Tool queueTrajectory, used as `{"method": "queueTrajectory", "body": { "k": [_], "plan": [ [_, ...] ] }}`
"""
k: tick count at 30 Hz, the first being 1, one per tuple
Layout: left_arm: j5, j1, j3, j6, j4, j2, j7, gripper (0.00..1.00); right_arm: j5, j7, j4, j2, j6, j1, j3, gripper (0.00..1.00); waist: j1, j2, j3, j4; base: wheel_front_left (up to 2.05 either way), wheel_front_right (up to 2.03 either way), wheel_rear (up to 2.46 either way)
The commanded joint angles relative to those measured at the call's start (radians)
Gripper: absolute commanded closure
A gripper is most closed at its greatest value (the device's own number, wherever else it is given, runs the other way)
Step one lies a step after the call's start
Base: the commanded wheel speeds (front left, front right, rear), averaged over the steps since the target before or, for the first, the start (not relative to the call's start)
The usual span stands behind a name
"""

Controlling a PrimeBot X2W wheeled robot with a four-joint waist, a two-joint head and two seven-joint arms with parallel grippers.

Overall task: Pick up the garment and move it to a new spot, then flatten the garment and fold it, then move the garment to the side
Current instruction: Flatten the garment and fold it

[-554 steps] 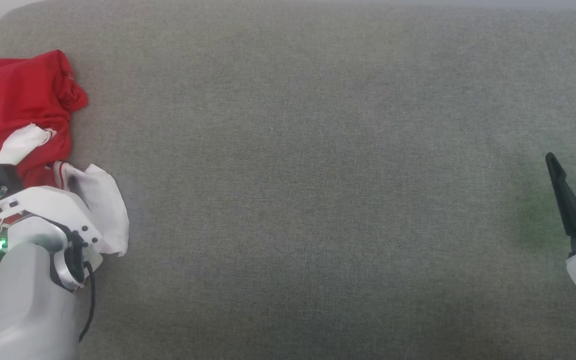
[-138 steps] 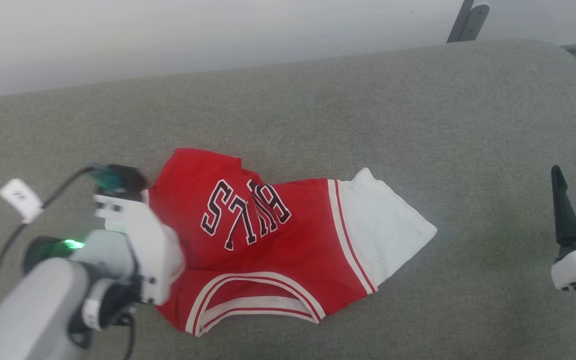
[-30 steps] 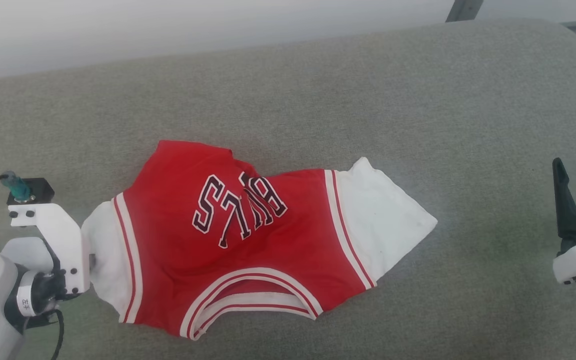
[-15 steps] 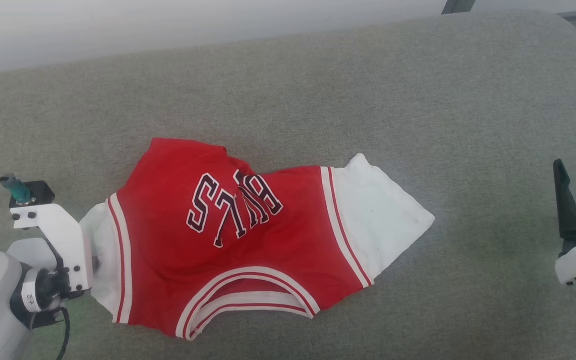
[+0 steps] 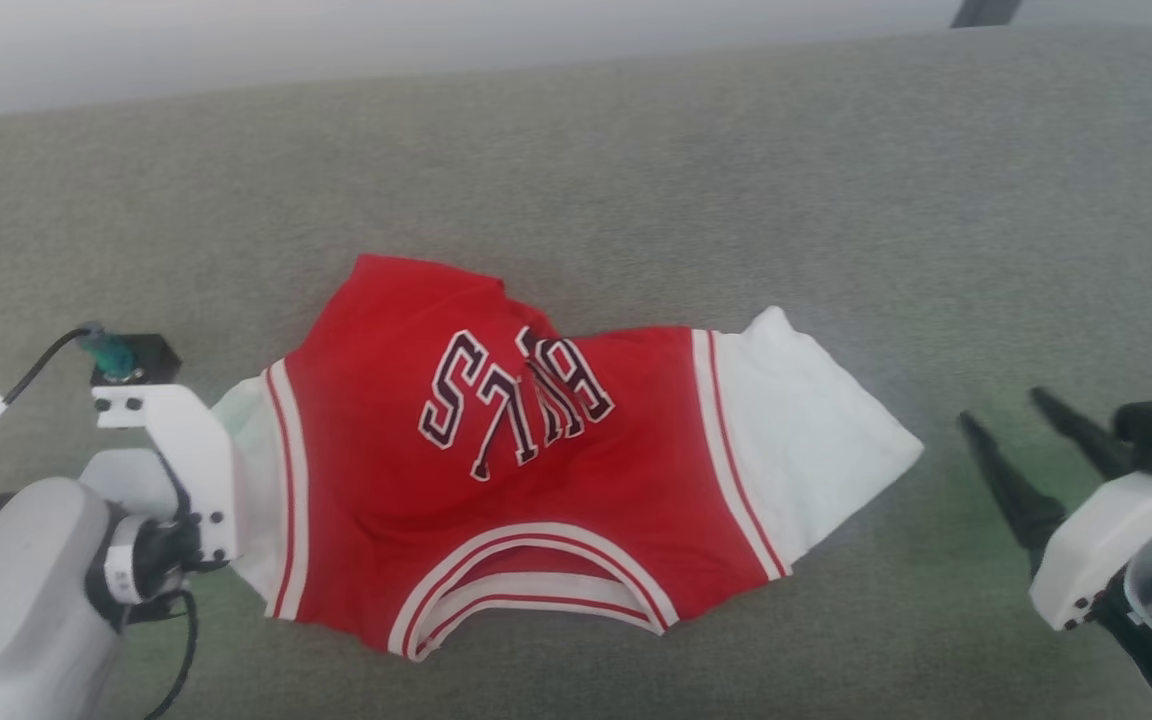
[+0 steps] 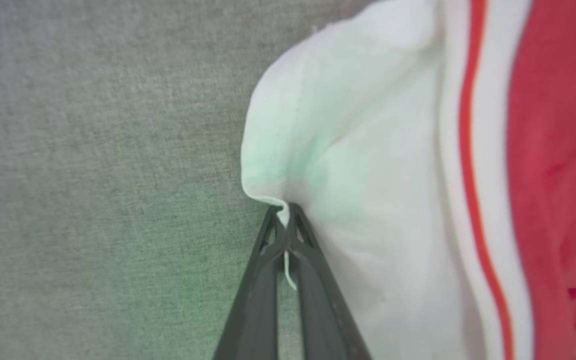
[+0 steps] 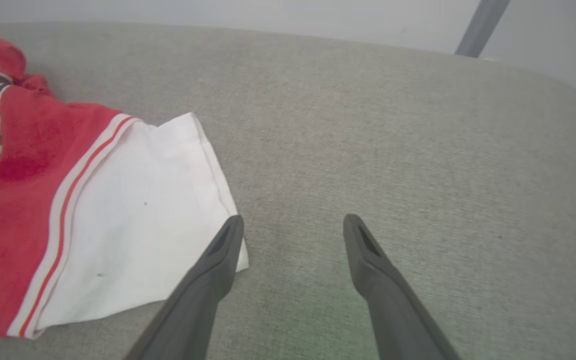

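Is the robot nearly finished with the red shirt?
Not yet. The garment lies letters-up in the middle of the grey cushion, so the move looks done. Flattening is in hand: the left tool pinches one white sleeve's edge, the right tool is open near the other sleeve, and the red cloth is rumpled. Folding and moving it aside are left.
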Motion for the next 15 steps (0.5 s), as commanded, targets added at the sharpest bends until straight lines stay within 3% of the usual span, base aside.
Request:
{"method": "queueTrajectory", "body": {
  "k": [1,8,15],
  "plan": [
    [0.006,0.019,-0.022,-0.006,0.014,-0.022,0.007,1.00,0.017,0.018,-0.007,-0.011,0.000,-0.014,0.017,0.00,0.0000,-0.0001,0.008,0.014,0.00,0.00,0.00],
    [0.032,-0.040,-0.055,-0.014,-0.008,-0.067,-0.004,1.00,0.142,0.174,0.009,-0.091,0.000,-0.076,0.155,0.00,0.0000,-0.0001,0.038,0.069,0.00,0.00,0.00],
    [0.054,-0.079,-0.085,-0.023,-0.006,-0.117,-0.020,1.00,0.203,0.292,0.085,-0.110,0.000,-0.146,0.261,0.00,0.0000,-0.0001,0.065,0.109,0.00,0.00,0.00]
  ]
}}
